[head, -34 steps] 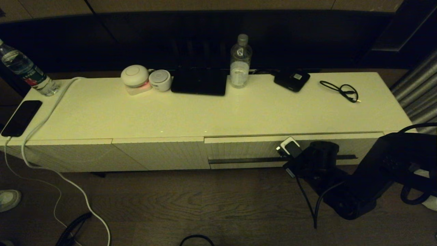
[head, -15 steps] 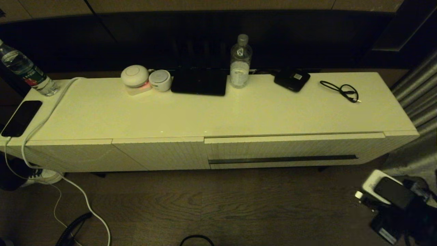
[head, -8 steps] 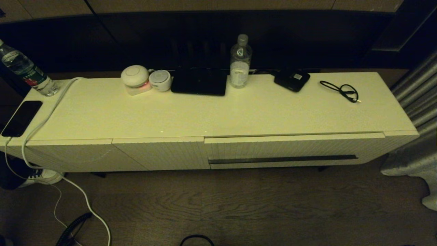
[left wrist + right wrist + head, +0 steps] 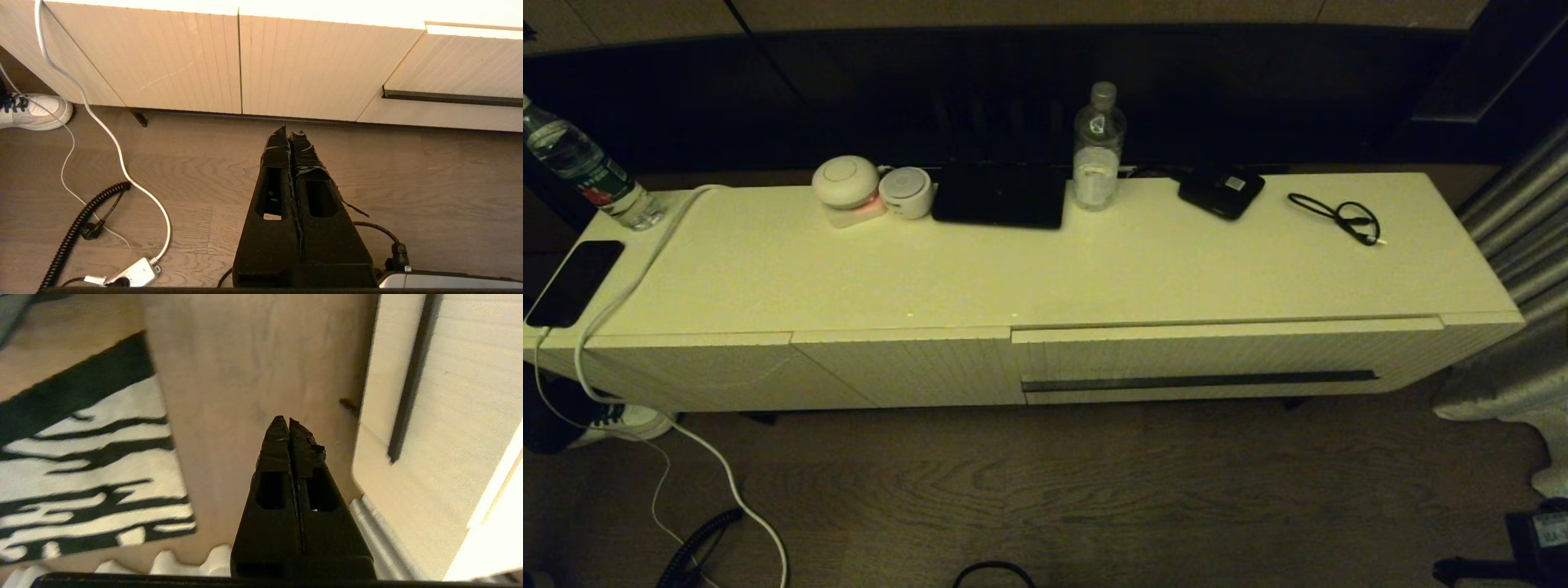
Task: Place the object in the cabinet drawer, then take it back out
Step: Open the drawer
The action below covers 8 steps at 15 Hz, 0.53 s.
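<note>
With both arms low over the floor, the left end effector [image 4: 289, 132] is clenched on nothing, fingers pressed together, pointing at the ribbed cabinet base in its wrist view. Right end effector [image 4: 284, 421] is likewise clenched and empty, over wood floor beside a black-and-white striped rug [image 4: 81, 457], with the drawer's dark handle strip [image 4: 412, 384] at the right of that frame. In the head view only a bit of the right arm [image 4: 1531, 539] shows at the lower right corner, carrying a pale label too small to read.

Cabinet drawer [image 4: 1225, 359] sits pushed in, lower right of centre in the head view. Umbrella is not visible in any view.

On the tabletop [image 4: 1029, 269]: clear water bottle [image 4: 1098, 147] upper centre, label unreadable; black tablet-like slab [image 4: 1001, 196] just left of it; two round white devices [image 4: 870, 189] touching; small black box [image 4: 1221, 192] with a pale label, text illegible; thin black cable [image 4: 1339, 216] upper right; second bottle [image 4: 584, 167] with a red-and-green label, and a black phone [image 4: 574, 282], far left. White cord [image 4: 621, 302] trails to the floor, near a sneaker [image 4: 629, 420].
</note>
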Motion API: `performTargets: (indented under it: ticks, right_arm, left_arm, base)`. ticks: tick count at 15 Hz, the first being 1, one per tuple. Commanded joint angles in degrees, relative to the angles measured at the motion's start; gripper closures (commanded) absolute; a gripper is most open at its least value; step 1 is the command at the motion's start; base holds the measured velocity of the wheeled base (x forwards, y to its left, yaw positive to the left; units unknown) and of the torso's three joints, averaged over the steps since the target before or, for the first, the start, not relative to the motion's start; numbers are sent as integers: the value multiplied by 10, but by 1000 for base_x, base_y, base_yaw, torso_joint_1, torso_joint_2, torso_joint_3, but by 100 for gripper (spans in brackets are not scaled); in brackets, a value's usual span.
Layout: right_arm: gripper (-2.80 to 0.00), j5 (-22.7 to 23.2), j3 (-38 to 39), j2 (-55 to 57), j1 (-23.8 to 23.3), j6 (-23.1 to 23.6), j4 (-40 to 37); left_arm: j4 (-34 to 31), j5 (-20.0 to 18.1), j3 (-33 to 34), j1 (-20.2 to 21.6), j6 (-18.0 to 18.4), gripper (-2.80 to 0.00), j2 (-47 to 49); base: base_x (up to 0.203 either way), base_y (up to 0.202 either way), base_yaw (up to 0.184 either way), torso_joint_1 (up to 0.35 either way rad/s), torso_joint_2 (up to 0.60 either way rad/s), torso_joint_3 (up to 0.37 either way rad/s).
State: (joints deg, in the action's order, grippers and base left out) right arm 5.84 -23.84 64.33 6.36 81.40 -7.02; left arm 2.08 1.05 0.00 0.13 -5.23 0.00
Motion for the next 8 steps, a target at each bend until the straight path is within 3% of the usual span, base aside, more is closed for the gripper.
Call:
performTargets:
  ticks: [1,6,7,8]
  right_arm:
    - [0,1,-13,111,3,4,69]
    - [0,3,-47,227,31,-31,226]
    - [-280,3,-49,243,36,-45,247]
    - [-280,4,-50,255,38,-50,253]
  left_arm:
    - [0,0,0,0,0,0,-1]
    - [0,0,1,0,0,0,-1]
    - [0,0,0,0,0,0,-1]
    - [0,0,0,0,0,0,-1]
  base:
    - [0,0,0,0,0,0]
    - [0,0,0,0,0,0]
    - [0,0,0,0,0,0]
    - [0,0,0,0,0,0]
